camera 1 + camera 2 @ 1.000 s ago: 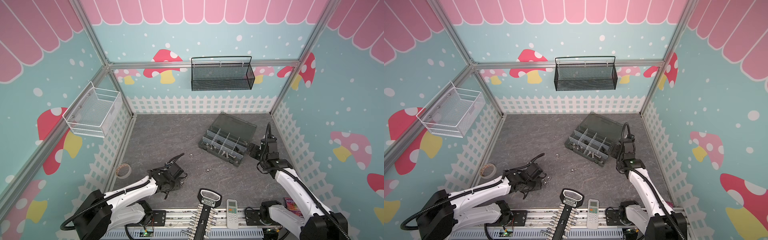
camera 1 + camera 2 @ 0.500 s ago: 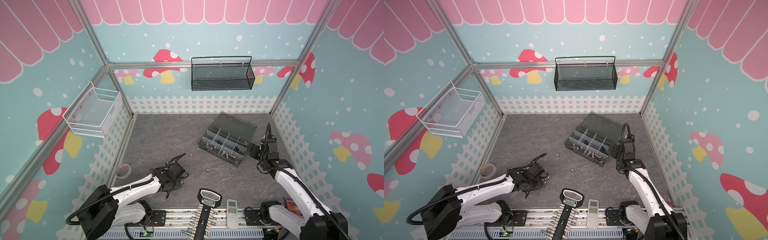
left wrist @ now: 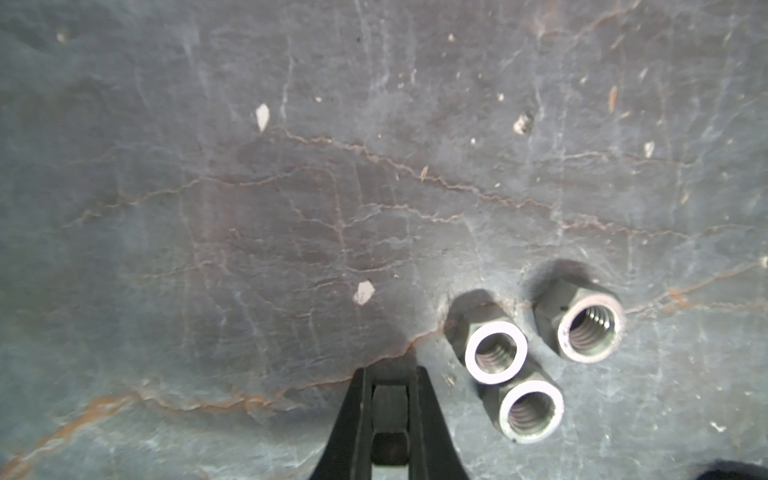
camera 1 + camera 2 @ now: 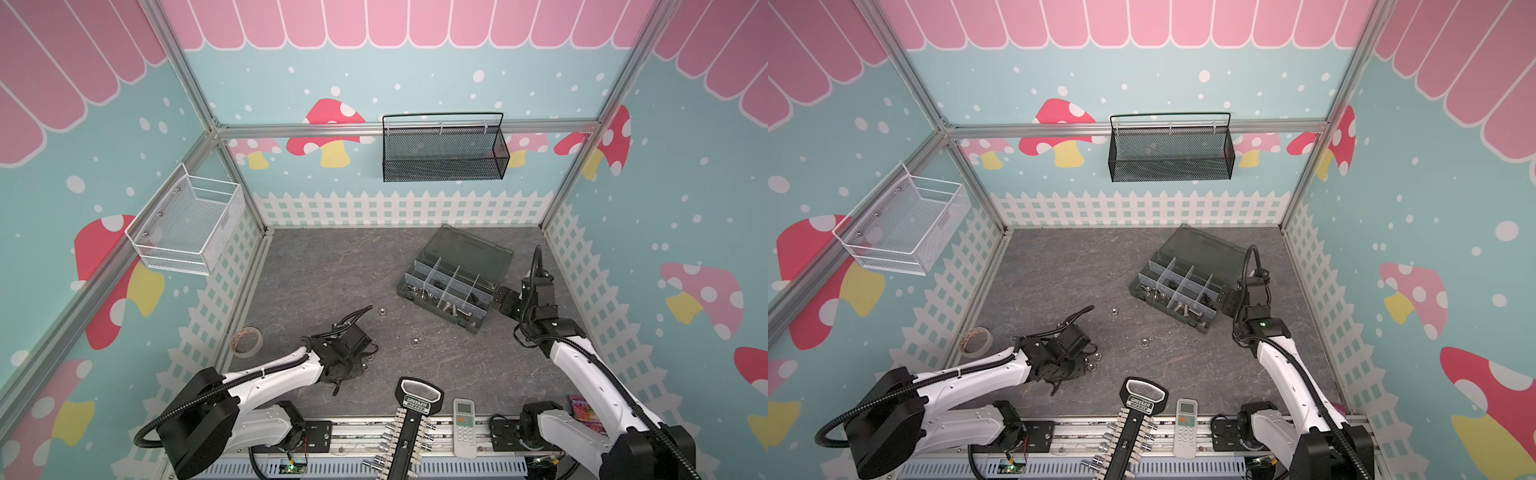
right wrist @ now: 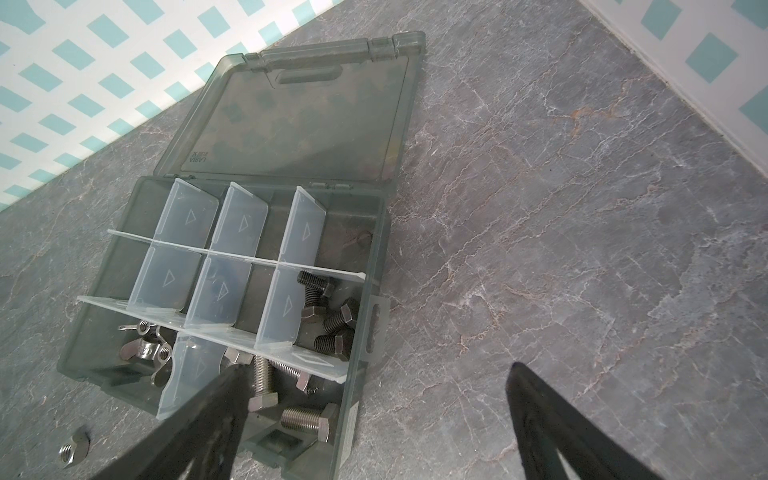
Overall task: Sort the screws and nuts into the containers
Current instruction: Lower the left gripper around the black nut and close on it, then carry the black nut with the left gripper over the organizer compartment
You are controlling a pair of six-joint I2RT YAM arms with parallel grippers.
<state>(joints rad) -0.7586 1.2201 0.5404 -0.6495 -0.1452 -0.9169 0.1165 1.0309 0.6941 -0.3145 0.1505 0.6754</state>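
Observation:
In the left wrist view my left gripper [image 3: 390,374] is shut on a small black nut [image 3: 389,409], just above the grey floor. Three silver nuts [image 3: 496,352] lie close beside it. In both top views this gripper [image 4: 360,358] [image 4: 1086,358] is low at the front left, with more silver nuts [image 4: 414,341] [image 4: 1113,311] loose on the floor. My right gripper [image 5: 374,368] [image 4: 505,301] stands open at the right end of the organiser box [image 5: 376,249] [image 4: 469,253], holding nothing. The box's containers hold silver screws [image 5: 305,417], black screws [image 5: 328,316] and wing nuts [image 5: 145,349].
A socket rack [image 4: 409,432] and a white remote [image 4: 463,422] lie at the front edge. A tape roll [image 4: 246,341] sits by the left fence. A black mesh basket [image 4: 444,151] and a white wire basket [image 4: 187,226] hang on the walls.
My left gripper has closed from partly open to shut on the black nut, with its arm shifting slightly. The right arm has not moved.

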